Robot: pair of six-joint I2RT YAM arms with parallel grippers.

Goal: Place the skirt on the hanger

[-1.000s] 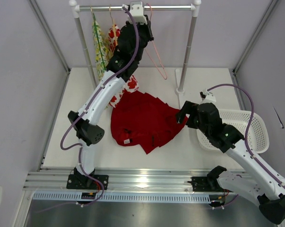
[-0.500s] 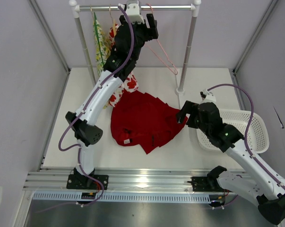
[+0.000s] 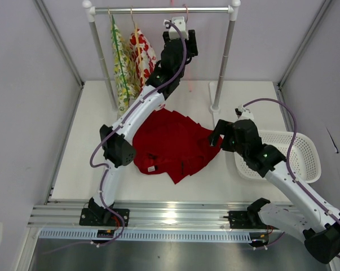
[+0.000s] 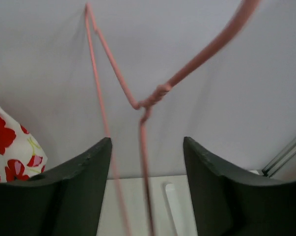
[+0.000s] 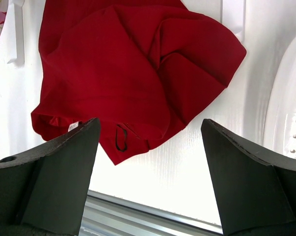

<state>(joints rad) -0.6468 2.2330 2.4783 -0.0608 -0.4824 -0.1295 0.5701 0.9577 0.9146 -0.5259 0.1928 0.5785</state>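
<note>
while pleated skirt (image 3: 175, 144) sprawls, thin wire hanger (image 4: 148, 103) dangles

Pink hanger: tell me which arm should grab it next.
Left. The left gripper is up by the rail, jaws open, with the hanger wire between them. The right gripper sits low, open over the skirt on the table.

Left arm (image 3: 137, 113) stretched high and forward, left tool (image 4: 147, 142) parted, right arm (image 3: 288, 180) low, right tool (image 5: 150, 125) spread wide
</note>
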